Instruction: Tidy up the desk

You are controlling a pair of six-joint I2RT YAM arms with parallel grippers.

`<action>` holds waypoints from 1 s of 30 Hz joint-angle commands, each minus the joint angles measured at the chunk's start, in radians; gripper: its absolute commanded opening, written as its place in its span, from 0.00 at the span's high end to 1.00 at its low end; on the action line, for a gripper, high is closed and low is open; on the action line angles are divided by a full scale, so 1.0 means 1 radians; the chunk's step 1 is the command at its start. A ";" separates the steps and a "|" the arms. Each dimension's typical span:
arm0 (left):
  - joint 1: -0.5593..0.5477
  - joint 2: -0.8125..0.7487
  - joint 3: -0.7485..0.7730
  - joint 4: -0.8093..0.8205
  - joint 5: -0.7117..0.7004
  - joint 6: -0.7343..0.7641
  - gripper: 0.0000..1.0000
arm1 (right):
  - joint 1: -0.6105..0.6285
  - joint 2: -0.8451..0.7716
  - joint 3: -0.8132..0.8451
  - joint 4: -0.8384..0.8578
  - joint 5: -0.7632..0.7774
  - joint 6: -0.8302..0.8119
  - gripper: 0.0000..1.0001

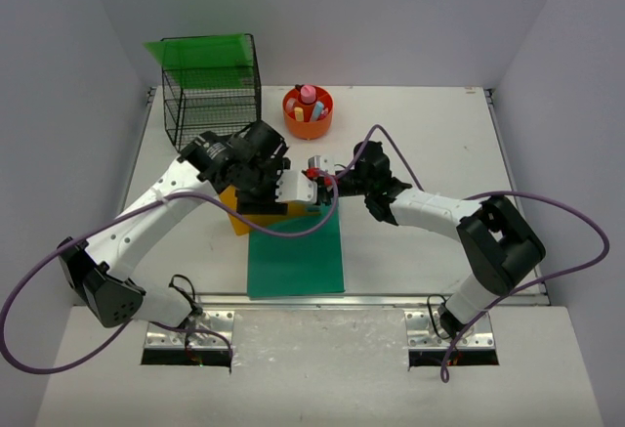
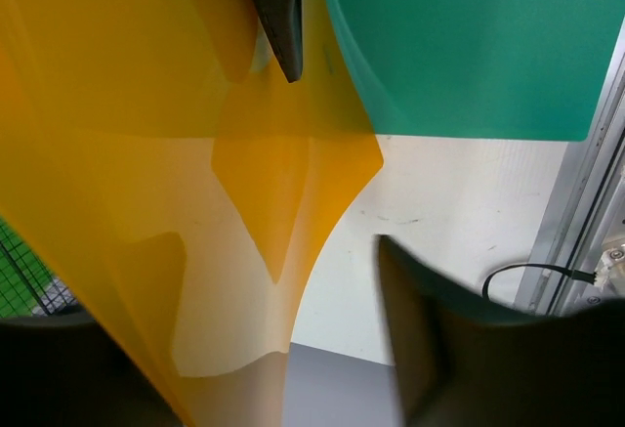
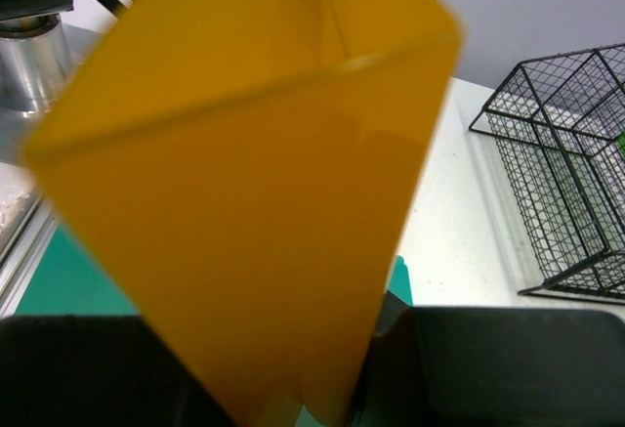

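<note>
A translucent orange folder (image 1: 240, 218) is lifted off the white desk (image 1: 439, 134), partly over a green folder (image 1: 296, 251) that lies flat near the front rail. My right gripper (image 1: 328, 177) is shut on the orange folder's edge; in the right wrist view the folder (image 3: 254, 202) fills the space between the fingers (image 3: 459, 359). My left gripper (image 1: 291, 191) is open, and the orange folder (image 2: 146, 153) curves between its jaws against the left finger. The right finger (image 2: 459, 349) stands apart from it. The green folder (image 2: 459, 46) also shows there.
A black wire basket (image 1: 210, 100) with a green sheet (image 1: 200, 51) on top stands at the back left, also in the right wrist view (image 3: 566, 173). An orange cup (image 1: 308, 114) of pens stands behind the grippers. A metal rail (image 2: 586, 212) runs along the front edge.
</note>
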State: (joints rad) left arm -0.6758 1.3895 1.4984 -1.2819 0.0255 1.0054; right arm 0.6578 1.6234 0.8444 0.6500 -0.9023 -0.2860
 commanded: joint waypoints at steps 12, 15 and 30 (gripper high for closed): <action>-0.024 0.045 0.021 -0.038 -0.073 -0.075 1.00 | 0.052 -0.073 0.033 -0.035 0.056 -0.052 0.54; -0.024 -0.005 0.061 -0.037 -0.056 -0.059 1.00 | 0.052 -0.075 0.034 -0.017 0.103 0.014 0.01; -0.025 -0.134 0.200 -0.037 -0.220 0.009 1.00 | -0.141 -0.054 0.120 0.054 0.303 0.694 0.01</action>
State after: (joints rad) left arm -0.6919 1.3218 1.6580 -1.3512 -0.1193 0.9753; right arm 0.6114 1.5829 0.8907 0.6158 -0.6859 0.1117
